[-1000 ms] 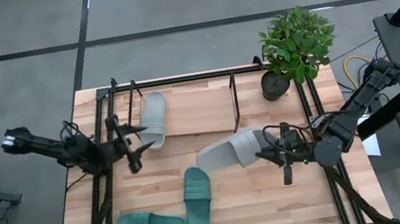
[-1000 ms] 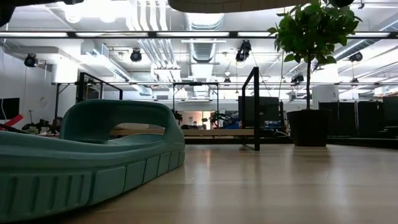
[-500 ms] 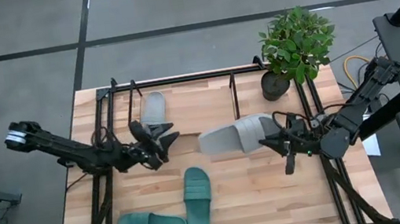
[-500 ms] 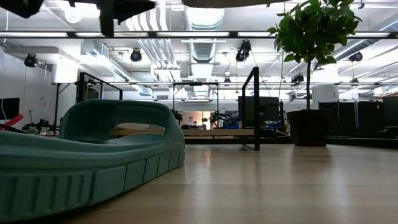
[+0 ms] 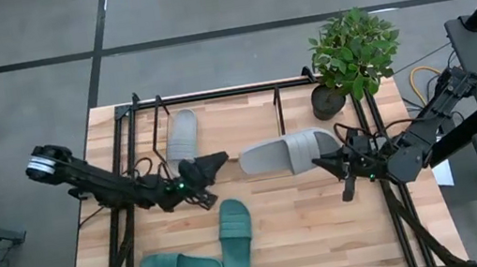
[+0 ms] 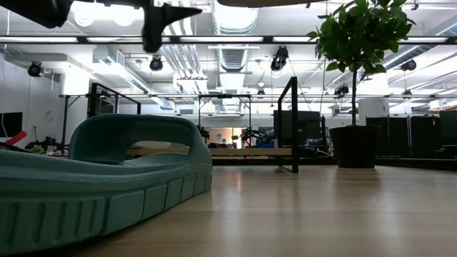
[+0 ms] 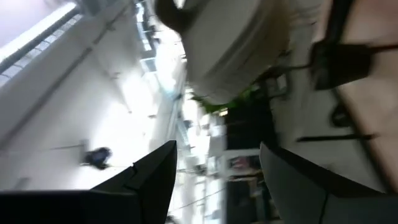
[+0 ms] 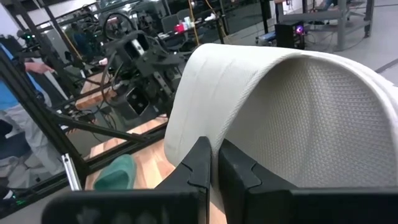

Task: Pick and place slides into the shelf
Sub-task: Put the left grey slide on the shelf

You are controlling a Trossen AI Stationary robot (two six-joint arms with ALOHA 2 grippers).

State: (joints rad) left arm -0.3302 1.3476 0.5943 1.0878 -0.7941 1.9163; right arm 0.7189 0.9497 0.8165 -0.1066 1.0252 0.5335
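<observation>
High view, grey slide (image 5: 284, 155) clamped in right end effector (image 5: 336, 162)

One slide (image 5: 181, 134) lies on the shelf (image 5: 214, 96) at the table's (image 5: 311, 236) back left. A second slide (image 5: 287, 155) hangs mid-table in the right end effector (image 5: 330, 164). Two slides (image 5: 209, 254) lie at front left, touching. A plant (image 5: 351, 52) stands back right. The left end effector (image 5: 210, 166) hovers between.

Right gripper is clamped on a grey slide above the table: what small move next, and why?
Probably hold it still while the left gripper comes to take its free end: the right gripper holds the grey slide by its strap, short of the board, where one grey slide already lies with room beside it.
</observation>
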